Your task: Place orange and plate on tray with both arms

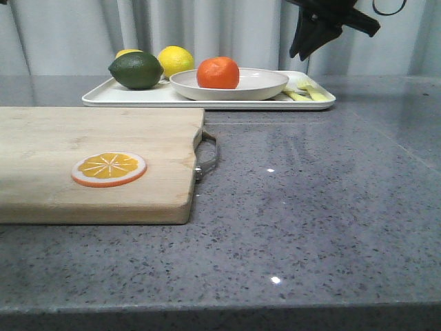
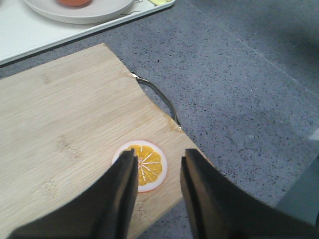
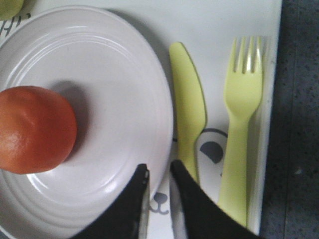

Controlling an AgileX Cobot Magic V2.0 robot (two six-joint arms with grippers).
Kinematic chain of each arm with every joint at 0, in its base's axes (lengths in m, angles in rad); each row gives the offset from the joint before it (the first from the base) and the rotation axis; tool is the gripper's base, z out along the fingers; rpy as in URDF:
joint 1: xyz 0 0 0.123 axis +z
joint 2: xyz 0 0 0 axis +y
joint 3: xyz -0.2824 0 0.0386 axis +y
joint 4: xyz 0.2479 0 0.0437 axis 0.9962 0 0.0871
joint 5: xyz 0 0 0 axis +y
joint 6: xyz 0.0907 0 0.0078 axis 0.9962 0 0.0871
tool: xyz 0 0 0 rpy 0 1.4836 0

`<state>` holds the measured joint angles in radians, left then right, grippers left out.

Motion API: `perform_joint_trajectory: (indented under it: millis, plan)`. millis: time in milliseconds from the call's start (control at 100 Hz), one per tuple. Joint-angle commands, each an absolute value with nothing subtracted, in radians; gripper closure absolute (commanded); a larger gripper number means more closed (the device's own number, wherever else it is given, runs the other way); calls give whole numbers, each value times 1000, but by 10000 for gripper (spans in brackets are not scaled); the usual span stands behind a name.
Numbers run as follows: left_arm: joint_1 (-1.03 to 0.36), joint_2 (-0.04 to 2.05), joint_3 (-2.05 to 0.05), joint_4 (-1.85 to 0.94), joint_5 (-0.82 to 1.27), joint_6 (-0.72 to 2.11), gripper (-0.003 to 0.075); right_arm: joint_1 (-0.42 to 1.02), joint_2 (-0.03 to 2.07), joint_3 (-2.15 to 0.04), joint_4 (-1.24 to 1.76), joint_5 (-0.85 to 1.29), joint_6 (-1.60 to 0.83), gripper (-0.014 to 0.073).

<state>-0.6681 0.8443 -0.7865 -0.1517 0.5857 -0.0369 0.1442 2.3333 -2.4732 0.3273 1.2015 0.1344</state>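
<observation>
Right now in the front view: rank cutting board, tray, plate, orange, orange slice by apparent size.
1. Cutting board, nearest the camera, so inflated
2. Tray
3. Plate
4. Orange slice; nearer than the orange, so this ranking is unsure
5. Orange

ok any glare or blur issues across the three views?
Front view: small specular glints on the countertop, otherwise sharp; right end effector is a dark silhouette against the curtain. Left wrist view: fingers soft, cutting board crisp. Right wrist view: soft shadow beside the orange on the plate, mild sheen.
</observation>
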Motion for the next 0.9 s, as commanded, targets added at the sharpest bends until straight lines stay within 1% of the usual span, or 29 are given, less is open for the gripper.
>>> perform_joint_trajectory:
  millis: [0, 80, 130, 260, 370, 440, 700, 890]
  plan:
    - [-664, 834, -814, -161, 517, -47, 512, 136, 2233, -2507, 316, 1208, 130, 594]
    - [-664, 834, -814, -161, 517, -47, 512, 136, 2213, -2507, 301, 1246, 130, 673]
    - [-664, 834, -814, -161, 517, -47, 512, 136, 2204, -2507, 299, 1262, 130, 662]
    - [-664, 834, -814, -161, 519, -47, 512, 138, 2177, -2507, 299, 1339, 130, 665]
    - [-664, 834, -814, -161, 522, -47, 523, 149, 2148, -2502, 298, 1340, 130, 665]
    - [-664, 834, -814, -161, 527, -47, 554, 159, 2126, -2502, 297, 1339, 130, 665]
    - [-664, 834, -814, -166, 527, -47, 740, 189, 2040, -2502, 275, 1341, 130, 665]
    - [-664, 834, -814, -166, 535, -47, 738, 199, 1956, -2459, 272, 1341, 130, 665]
